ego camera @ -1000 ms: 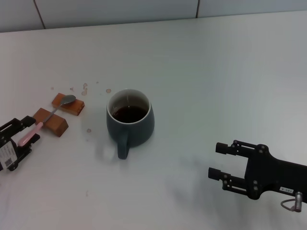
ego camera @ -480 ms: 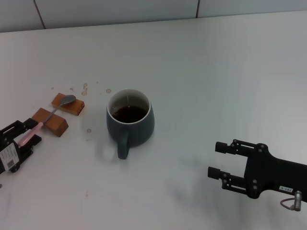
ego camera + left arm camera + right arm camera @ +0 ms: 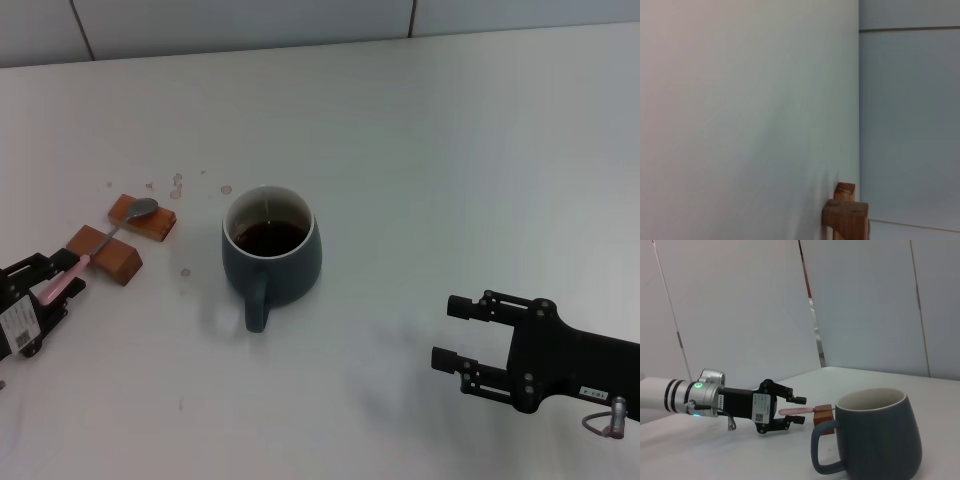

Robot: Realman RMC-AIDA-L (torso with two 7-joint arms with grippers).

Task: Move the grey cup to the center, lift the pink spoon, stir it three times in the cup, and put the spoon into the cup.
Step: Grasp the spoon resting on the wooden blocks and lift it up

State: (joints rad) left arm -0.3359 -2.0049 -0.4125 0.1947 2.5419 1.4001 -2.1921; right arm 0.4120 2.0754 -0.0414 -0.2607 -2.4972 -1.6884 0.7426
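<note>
So the squat blue-grey ceramic mug (image 3: pixel 270 253) with the dark drink in it is sitting about mid-bench, loop handle pointing back toward the robot. The slim spoon with the pale pink handle and grey metal bowl (image 3: pixel 100 245) lies off to the mug's left, propped across two brown rectangular wooden blocks (image 3: pixel 126 238), bowl end up on the far block, handle end sticking out toward the robot's left.

That's the bit that matters: the spoon's long axis runs diagonally, and its pink tip pokes right in between the fingers of the left hand (image 3: pixel 55 281), which are apart on either side of it. From the other arm's camera the left hand (image 3: pixel 790 412) looks lined up straight along the handle, not closed on it. So the left arm is clearly the one for the spoon.

The right hand (image 3: pixel 458 333) hangs well off to the mug's right, fingers apart, holding nothing.

Compared with a second ago, the left hand has sunk a touch and its fingers have drawn closer together; mug and spoon haven't budged.
</note>
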